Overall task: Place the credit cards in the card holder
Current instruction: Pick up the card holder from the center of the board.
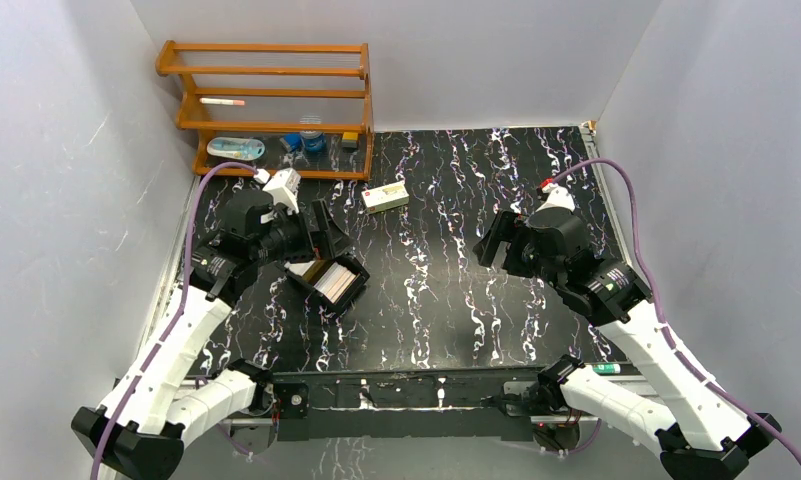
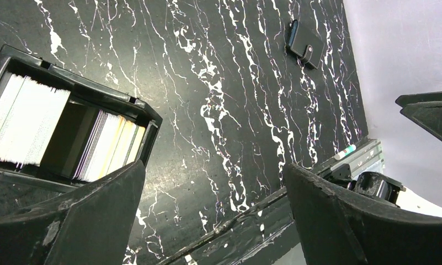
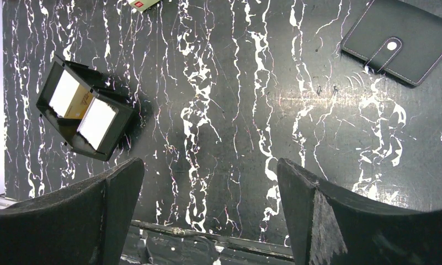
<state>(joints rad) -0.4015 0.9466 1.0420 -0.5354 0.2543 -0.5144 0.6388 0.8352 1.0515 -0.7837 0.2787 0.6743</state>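
The credit cards (image 2: 25, 127) stand as white and pale stacks inside an open black hinged box (image 1: 326, 290) at the left of the table; they also show in the right wrist view (image 3: 97, 122). The card holder (image 3: 398, 41) is a closed flat black wallet with a snap tab, lying flat on the table; it also shows in the left wrist view (image 2: 305, 43). I cannot make it out in the top view. My left gripper (image 2: 214, 165) is open and empty, high above the table. My right gripper (image 3: 210, 161) is open and empty above the table, apart from the wallet.
A cream carton (image 1: 385, 197) lies at the back middle. A wooden rack (image 1: 266, 100) with small items stands at the back left. A marker (image 1: 606, 368) lies by the near rail. Grey walls close in three sides.
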